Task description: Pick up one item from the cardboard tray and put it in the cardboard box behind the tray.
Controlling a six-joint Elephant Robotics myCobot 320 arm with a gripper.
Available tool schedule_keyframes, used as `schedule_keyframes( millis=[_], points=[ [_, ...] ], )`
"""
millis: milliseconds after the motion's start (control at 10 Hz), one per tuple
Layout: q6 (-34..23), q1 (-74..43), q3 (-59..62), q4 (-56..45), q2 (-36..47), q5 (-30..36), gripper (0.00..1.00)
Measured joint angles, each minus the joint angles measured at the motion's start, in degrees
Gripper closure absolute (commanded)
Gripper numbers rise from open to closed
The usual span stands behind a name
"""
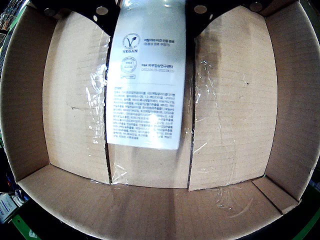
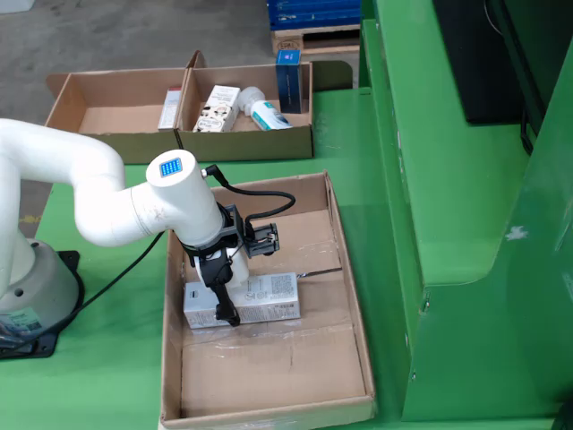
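From where I stood, the gripper [image 2: 226, 300] was down inside the large cardboard tray [image 2: 349, 296], its dark fingers [image 2: 224, 309] set on either side of a long white carton [image 2: 255, 300] and closed against it. Whether the carton rested on the tray floor or hung just clear of it, I could not tell.

In the view riding on the gripper, the white carton [image 1: 147, 75] ran down from between the black gripper parts at the top edge, over the taped floor flaps of the tray [image 1: 235, 100]. Its face carried a round "VEGAN" mark with a leaf-like tick, a second round stamp below it, short lines of Korean print to the right, and a dense block of small Korean text further down; the small print was too fine to read.

Beyond the far wall of the tray sat the cardboard box [image 2: 116, 121], split into two compartments. In the compartment nearer the green wall lay a patterned white carton [image 2: 215, 107], a white tube [image 2: 264, 112] and an upright blue box [image 2: 288, 70]. A slim pale item [image 2: 170, 107] leaned at the divider.

The white arm [image 2: 98, 202] reached over the tray's left wall, a cable looping from its wrist.
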Motion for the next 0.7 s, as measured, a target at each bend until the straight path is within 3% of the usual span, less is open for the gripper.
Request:
schedule_keyframes(
  millis=[300,700],
  points=[
    [0.0,0.0,-0.3,-0.1,0.1,0.0,1.00],
    [-0.6,1.5,-1.8,-5.3,9.5,-0.7,1.00]
  ],
)
